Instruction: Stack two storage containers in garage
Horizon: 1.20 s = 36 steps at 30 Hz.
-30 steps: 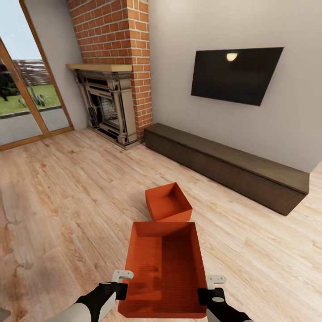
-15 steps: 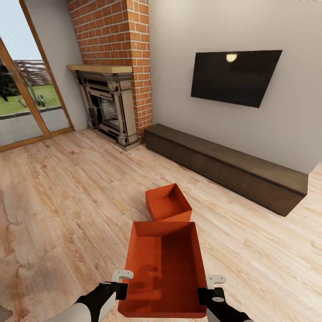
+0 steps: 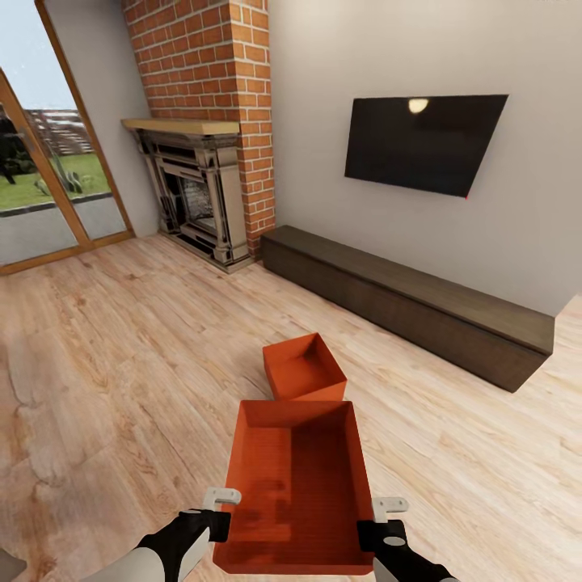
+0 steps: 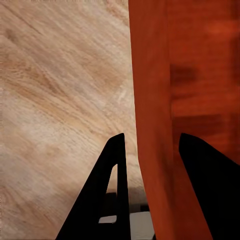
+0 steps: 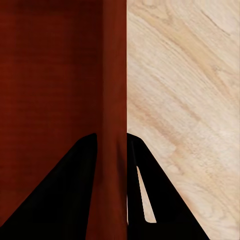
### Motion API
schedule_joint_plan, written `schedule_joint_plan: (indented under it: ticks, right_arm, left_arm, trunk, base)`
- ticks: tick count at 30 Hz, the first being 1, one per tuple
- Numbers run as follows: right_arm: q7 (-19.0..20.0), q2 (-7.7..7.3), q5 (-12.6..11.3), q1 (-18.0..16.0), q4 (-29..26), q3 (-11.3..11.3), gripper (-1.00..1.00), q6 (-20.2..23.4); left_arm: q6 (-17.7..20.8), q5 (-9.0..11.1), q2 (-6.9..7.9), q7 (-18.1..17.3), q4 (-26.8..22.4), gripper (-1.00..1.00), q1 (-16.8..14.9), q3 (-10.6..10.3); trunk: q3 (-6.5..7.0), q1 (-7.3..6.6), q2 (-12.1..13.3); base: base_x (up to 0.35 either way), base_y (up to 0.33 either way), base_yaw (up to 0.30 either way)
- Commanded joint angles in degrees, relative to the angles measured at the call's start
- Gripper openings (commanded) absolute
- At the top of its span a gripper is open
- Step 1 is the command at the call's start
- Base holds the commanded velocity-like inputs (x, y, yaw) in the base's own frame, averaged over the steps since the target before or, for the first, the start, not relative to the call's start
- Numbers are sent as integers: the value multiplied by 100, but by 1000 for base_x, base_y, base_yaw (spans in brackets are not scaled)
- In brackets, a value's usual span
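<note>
Head view: I held the near storage container (image 3: 295,485) by its long side walls above the plank floor (image 3: 121,364), left gripper (image 3: 220,511) and right gripper (image 3: 386,519) each clamped across a wall to keep it level for carrying. The second container (image 3: 304,369) sat on the planks just beyond.

Both arms are reaching forward and low, wrists level. The left gripper (image 3: 220,511) is straddling the near container's (image 3: 299,485) left wall, while the right gripper (image 3: 380,516) is pinching its right wall.
</note>
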Motion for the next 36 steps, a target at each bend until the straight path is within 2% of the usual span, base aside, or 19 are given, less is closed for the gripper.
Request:
schedule_joint_plan:
  ticks: [1, 20, 36]
  right_arm:
    - [-26, -3, -23, -6, -1, -38, -100, -27]
    - [-47, -3, -23, -6, -1, -38, -100, -33]
    - [-62, 5, -23, -6, -1, -38, -100, -28]
  left_arm:
    - [37, -109, 0, 28, -10, -100, 1, 2]
    - [41, -109, -4, 33, -22, -100, 1, 5]
    - [42, -109, 0, 29, -45, -100, 1, -7]
  trunk:
    - [13, -22, 38]
    - [354, -439, 800]
    - [354, -439, 800]
  base:
    - [0, 0, 0]
    - [0, 0, 0]
    - [0, 0, 32]
